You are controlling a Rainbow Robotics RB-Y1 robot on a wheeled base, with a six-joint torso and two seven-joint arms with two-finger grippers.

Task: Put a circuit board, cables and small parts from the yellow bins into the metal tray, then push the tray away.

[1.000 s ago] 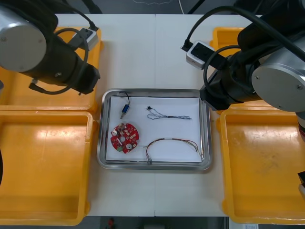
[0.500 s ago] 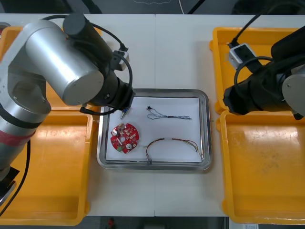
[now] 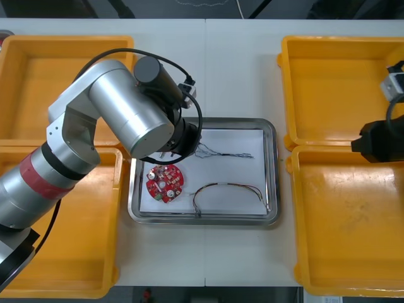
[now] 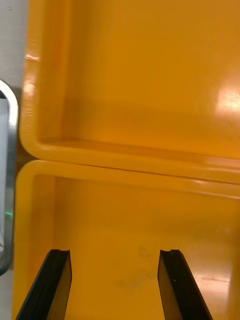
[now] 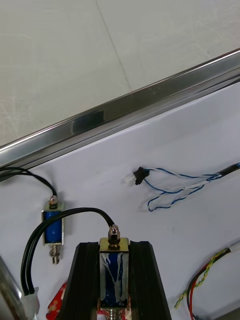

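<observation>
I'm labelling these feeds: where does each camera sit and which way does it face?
Front: overhead, facing steeply down at the table; left arm over the metal tray, right arm by yellow bins.
Left wrist: faces the tray past left fingers shut on a small metal part.
Right wrist: faces the bins between open right fingers.
Shared: front and left wrist show the blue and white cable.

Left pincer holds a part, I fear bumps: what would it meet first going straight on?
Likely the metal tray, its white floor between the other metal part and the blue and white cable; the left pincer is shut on a small metal part; depth unclear.
</observation>
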